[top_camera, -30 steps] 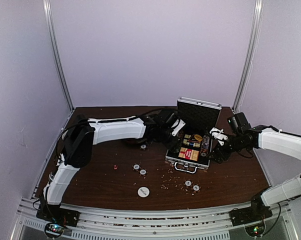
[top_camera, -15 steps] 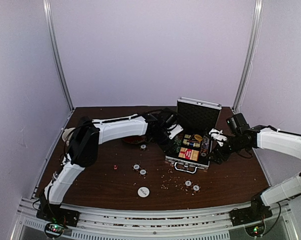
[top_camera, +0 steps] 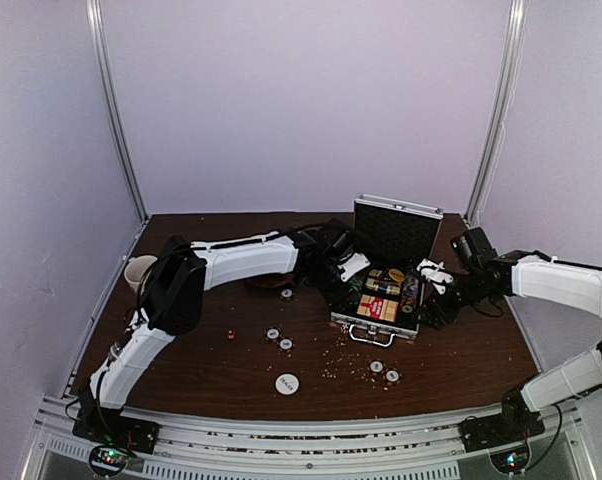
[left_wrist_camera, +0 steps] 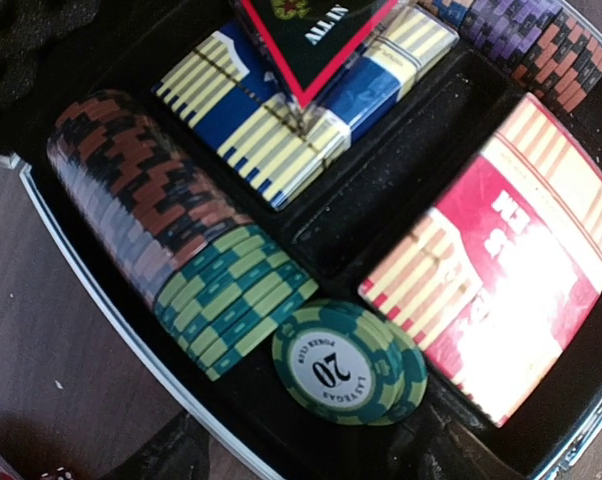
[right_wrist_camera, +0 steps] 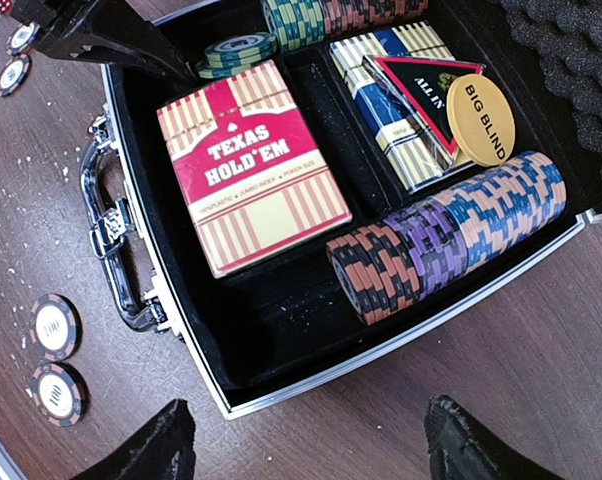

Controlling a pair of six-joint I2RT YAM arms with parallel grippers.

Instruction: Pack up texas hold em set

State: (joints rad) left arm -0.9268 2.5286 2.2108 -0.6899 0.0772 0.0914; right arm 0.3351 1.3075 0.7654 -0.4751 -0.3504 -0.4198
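Observation:
The silver briefcase (top_camera: 353, 322) lies open, its lid (top_camera: 397, 228) upright. Inside it are the red-yellow card box (right_wrist_camera: 251, 180), a blue card box (right_wrist_camera: 401, 110) and rows of chips (right_wrist_camera: 451, 235). My left gripper (top_camera: 347, 289) is open over the case's left side. Its fingertips (left_wrist_camera: 171, 455) straddle two green chips (left_wrist_camera: 349, 362) lying flat in the tray beside the card box (left_wrist_camera: 511, 270). My right gripper (top_camera: 437, 303) is open and empty, with its fingers (right_wrist_camera: 146, 445) over bare table at the case's right corner. Loose chips (top_camera: 279, 339) (top_camera: 384, 372), a white disc (top_camera: 287, 382) and a red die (top_camera: 230, 335) lie on the table.
A paper cup (top_camera: 138, 270) stands at the far left. A bowl (top_camera: 269, 281) sits half hidden behind the left arm, with a chip (top_camera: 286, 294) next to it. Two chips (right_wrist_camera: 56, 358) lie by the case handle (right_wrist_camera: 116, 250). Crumbs dot the table in front of the case.
The left arm's elbow has swung right and back while its gripper stayed over the case's left side. The right gripper has stayed in place.

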